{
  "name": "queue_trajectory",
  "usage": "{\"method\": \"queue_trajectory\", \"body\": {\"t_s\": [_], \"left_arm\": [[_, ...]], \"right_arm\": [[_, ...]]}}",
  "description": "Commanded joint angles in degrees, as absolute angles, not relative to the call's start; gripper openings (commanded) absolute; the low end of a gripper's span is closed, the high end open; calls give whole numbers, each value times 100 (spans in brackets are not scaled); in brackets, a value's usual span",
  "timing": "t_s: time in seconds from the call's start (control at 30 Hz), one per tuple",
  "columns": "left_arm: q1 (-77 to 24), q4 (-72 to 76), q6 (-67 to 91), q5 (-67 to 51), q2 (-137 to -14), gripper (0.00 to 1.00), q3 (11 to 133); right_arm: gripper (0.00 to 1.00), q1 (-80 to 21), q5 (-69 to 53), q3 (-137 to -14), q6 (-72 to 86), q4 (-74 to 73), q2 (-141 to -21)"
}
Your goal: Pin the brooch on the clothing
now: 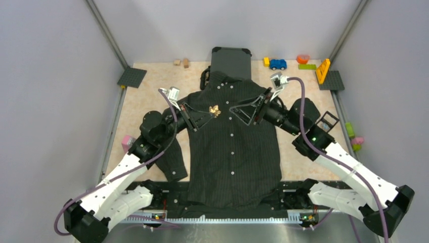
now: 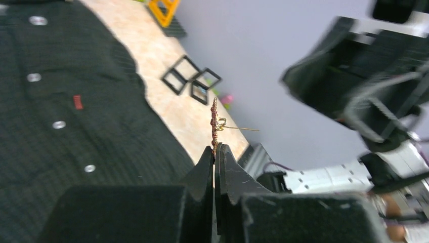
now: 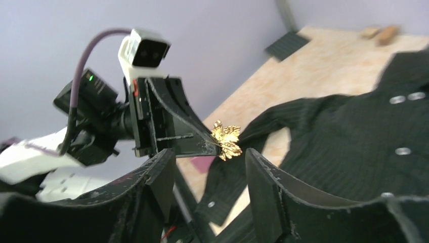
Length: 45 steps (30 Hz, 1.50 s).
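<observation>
Table (image 1: 146,101) carries everything: a pale top with the shirt (image 1: 230,152) spread flat on it, front up and buttoned, collar toward the far side and hem at the arms' bases. Behind the collar lies the suitcase (image 1: 231,59), its near end under the collar. Both arms reach in over the chest, one from each side.

The left gripper (image 1: 209,113) is clamped on the brooch (image 1: 215,110). In its wrist view the two fingers meet with only the brooch's thin edge between them. The right gripper (image 1: 233,109) faces it from near, jaws standing apart with nothing between them. The brooch shows just beyond that gap, untouched.

Toys lie along the far right edge, among them a blue car (image 1: 277,64) and a yellow block (image 1: 323,71).

The brooch is a gold leaf shape held in the air above the chest, left of the button line in the top view, clear of the cloth. Its pin (image 2: 242,129) sticks out sideways, open. A red tag (image 2: 77,102) sits on the chest.
</observation>
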State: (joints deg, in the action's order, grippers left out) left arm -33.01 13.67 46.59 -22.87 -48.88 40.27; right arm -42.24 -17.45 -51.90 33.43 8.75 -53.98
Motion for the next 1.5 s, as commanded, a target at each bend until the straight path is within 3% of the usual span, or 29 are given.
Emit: {"method": "queue_trajectory", "body": {"t_s": [0.0,0.17,0.47,0.63,0.9,1.47], "left_arm": [[-2896,800,4714,-1772,-4795,0,3973],[-2521,657,4775,-1596,-5046,0,3748],[-1571,936,4716,-1563,-5649,0,3109],[-1204,975,4519,-1440,-5814,0,2989],[-829,848,4233,-1071,-5969,0,2997],[-688,1160,4156,-1142,-6319,0,2980]], "right_arm": [[58,-4254,-89,-5913,2668,-577,-5261],[64,-4254,838,-5960,2681,-1175,-5742],[61,-4493,251,-5734,3061,-336,-7881],[60,-5004,1097,-6580,3058,-354,-9432],[56,-5037,1301,-7991,3292,-643,-11391],[53,-5163,2033,-9520,3067,-881,-12762]]}}
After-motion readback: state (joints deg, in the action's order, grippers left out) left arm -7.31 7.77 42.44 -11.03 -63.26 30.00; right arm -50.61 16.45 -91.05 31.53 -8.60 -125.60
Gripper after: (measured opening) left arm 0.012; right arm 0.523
